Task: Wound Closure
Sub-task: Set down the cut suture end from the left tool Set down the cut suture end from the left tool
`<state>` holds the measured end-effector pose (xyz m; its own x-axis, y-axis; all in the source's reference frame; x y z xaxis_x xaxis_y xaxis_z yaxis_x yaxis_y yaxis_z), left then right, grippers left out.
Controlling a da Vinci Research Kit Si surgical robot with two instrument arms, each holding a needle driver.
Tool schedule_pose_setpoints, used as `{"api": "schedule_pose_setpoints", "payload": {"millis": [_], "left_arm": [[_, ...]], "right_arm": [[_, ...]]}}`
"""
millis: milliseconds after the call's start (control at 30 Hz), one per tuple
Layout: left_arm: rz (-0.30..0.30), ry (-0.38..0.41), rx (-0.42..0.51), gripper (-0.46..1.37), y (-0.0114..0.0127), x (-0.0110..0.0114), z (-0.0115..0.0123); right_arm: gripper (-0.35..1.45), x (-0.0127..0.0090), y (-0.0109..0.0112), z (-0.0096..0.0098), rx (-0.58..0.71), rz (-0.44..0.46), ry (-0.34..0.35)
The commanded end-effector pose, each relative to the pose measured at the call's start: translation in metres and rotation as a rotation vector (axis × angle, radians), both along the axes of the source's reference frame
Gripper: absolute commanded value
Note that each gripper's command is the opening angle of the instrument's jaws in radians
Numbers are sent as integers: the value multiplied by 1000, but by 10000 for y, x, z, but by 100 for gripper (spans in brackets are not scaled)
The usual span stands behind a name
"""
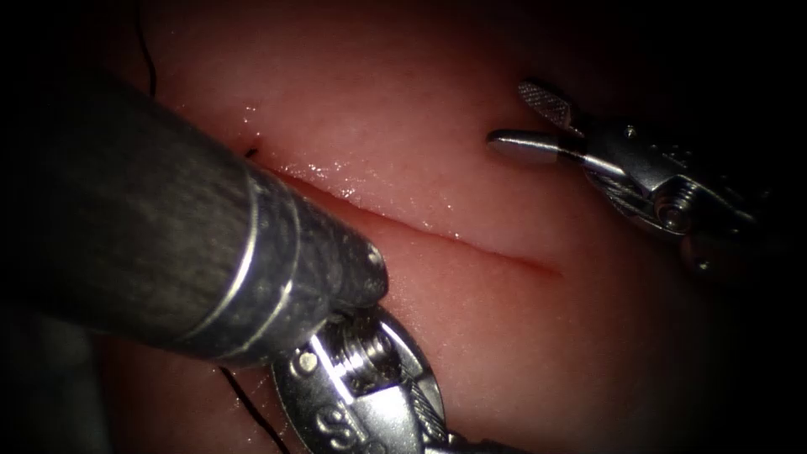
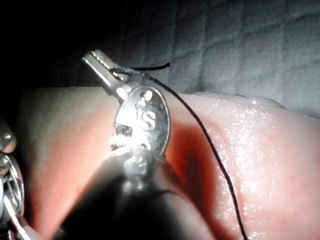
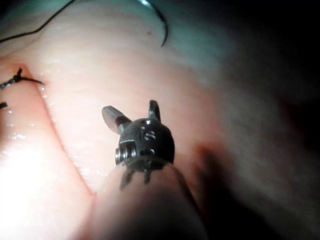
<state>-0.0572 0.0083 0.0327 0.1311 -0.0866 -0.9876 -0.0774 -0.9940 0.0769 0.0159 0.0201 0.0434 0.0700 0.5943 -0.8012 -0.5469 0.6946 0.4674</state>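
In the endoscope view my left tool [image 1: 370,395] crowds the near left, its tip cut off, while my right tool [image 1: 538,122] hovers far right of the cut [image 1: 437,235] with jaws spread and empty over the tissue [image 1: 471,336]. From the left wrist view, that left tool's jaws [image 2: 107,72] are pressed together on the thread [image 2: 200,125], which trails over the tissue; a hard tug would, I judge, only drag the loose thread and needle. In the right wrist view the curved needle [image 3: 160,22] lies free at the tissue's far edge, partly cut off, with a knotted stitch [image 3: 19,79] at the cut.
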Motion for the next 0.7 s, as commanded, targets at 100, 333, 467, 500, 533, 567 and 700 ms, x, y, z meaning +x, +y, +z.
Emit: {"api": "schedule_pose_setpoints", "payload": {"millis": [100,333,467,500,533,567,700], "left_arm": [[10,16,14,-35,-13,1,28],[-29,78,109,-35,-30,14,99],[-74,121,183,-35,-34,24,135],[-80,133,193,-35,-34,26,139],[-90,157,213,-35,-34,29,146],[-92,182,234,-35,-34,31,150],[-65,314,318,-33,-35,39,156]], "right_arm": [[105,0,0,0,1,0,1],[105,0,-2,-2,1,-1,1],[105,0,-3,-3,2,0,0],[105,1,-3,-4,1,0,0],[105,1,-3,-4,2,0,0],[105,1,-3,-4,2,1,0],[105,2,-4,-5,1,1,0]]}}
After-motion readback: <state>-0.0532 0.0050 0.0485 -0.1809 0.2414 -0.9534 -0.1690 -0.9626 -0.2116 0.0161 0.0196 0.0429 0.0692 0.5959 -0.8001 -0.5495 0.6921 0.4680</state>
